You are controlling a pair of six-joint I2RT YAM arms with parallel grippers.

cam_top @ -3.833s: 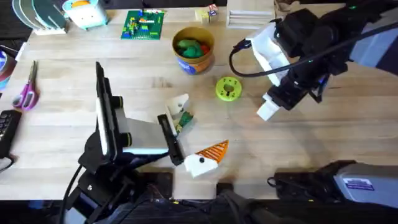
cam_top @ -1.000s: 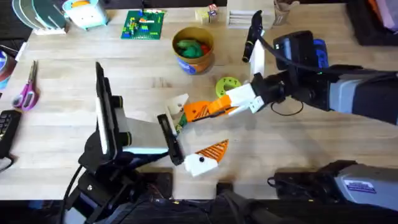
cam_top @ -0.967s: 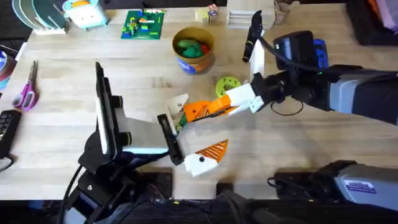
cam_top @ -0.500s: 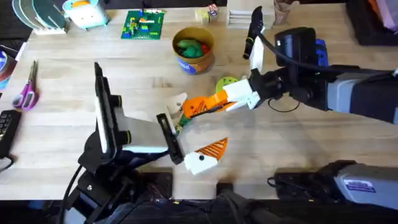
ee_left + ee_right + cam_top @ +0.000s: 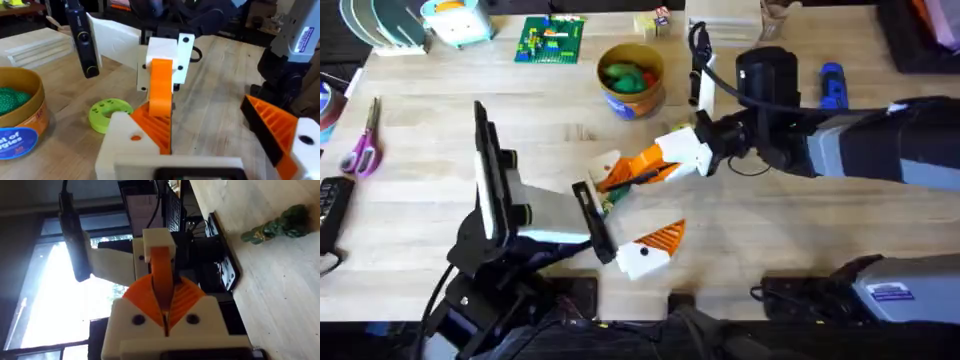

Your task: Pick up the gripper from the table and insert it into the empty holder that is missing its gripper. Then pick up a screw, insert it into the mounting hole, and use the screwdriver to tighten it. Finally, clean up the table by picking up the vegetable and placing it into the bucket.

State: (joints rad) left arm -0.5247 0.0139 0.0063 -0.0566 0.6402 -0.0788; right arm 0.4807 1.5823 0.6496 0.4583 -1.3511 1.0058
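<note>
- The right gripper [image 5: 620,175] has its two orange-padded fingers pressed onto one orange ribbed gripper [image 5: 638,164], pushing it against the bare white holder [image 5: 610,162] of the left arm's claw.
- The left gripper [image 5: 630,215] is spread wide: one finger [image 5: 655,247] carries its orange pad, the other is the bare holder.
- One vegetable [image 5: 612,196], dark green, lies on the table [image 5: 420,130] between those two fingers.
- One lime-green disc [image 5: 109,111] sits near the yellow bucket [image 5: 631,78].
- One bucket, holding green items, stands farther back.
- One blue screwdriver [image 5: 832,83] lies behind the right arm.
- One pair of scissors [image 5: 364,145] rests at the table's left edge.
</note>
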